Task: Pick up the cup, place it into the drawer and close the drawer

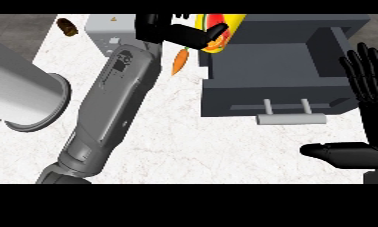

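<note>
The cup (227,23) is yellow with red and orange on it. It is at the top of the head view, over the back left corner of the open dark grey drawer (273,78). My left hand (171,30) reaches in from the lower left, and its fingers are curled round the cup's left side, hiding part of it. My right hand (363,83) rests open at the right edge beside the drawer, fingers up, with its thumb (328,152) pointing left below. The drawer's light grey handle (290,118) faces me.
An orange carrot (179,61) lies on the white counter just left of the drawer. A light grey box (109,32) sits behind my left forearm. A big grey cylinder (29,96) lies at the left edge, with a small brown object (68,27) behind it.
</note>
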Action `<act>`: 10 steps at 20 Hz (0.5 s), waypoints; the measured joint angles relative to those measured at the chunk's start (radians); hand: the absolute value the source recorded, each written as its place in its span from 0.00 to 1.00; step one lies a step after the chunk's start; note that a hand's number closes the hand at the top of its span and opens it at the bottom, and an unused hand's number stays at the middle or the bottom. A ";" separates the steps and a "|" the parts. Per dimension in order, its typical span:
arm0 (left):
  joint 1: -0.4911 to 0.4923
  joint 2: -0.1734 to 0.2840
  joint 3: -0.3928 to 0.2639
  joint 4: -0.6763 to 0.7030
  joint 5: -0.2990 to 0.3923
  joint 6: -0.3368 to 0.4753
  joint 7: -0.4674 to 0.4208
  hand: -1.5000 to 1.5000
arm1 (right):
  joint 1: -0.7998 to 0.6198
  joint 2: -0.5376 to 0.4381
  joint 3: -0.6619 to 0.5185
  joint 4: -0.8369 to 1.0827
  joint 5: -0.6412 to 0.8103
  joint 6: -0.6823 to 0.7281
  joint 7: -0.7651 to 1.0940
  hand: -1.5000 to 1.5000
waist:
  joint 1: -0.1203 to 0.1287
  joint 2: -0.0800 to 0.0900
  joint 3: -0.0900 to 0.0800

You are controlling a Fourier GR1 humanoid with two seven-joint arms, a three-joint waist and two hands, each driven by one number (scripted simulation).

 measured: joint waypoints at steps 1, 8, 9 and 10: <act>-0.028 0.000 -0.017 0.031 0.019 0.026 0.006 1.00 | -0.005 -0.001 -0.001 0.008 -0.001 0.002 0.000 0.00 | -0.004 0.001 0.000; -0.156 -0.002 -0.107 0.202 0.149 0.112 0.019 1.00 | -0.004 0.014 0.012 0.022 0.011 0.000 -0.021 0.00 | -0.015 0.004 0.000; -0.171 -0.002 -0.122 0.227 0.167 0.122 0.017 1.00 | 0.000 0.017 0.015 0.014 0.015 -0.004 -0.015 0.00 | -0.018 0.004 0.000; -0.191 -0.002 -0.136 0.254 0.186 0.130 0.017 1.00 | -0.011 0.013 0.015 0.021 0.012 -0.001 -0.009 0.00 | -0.020 0.005 0.000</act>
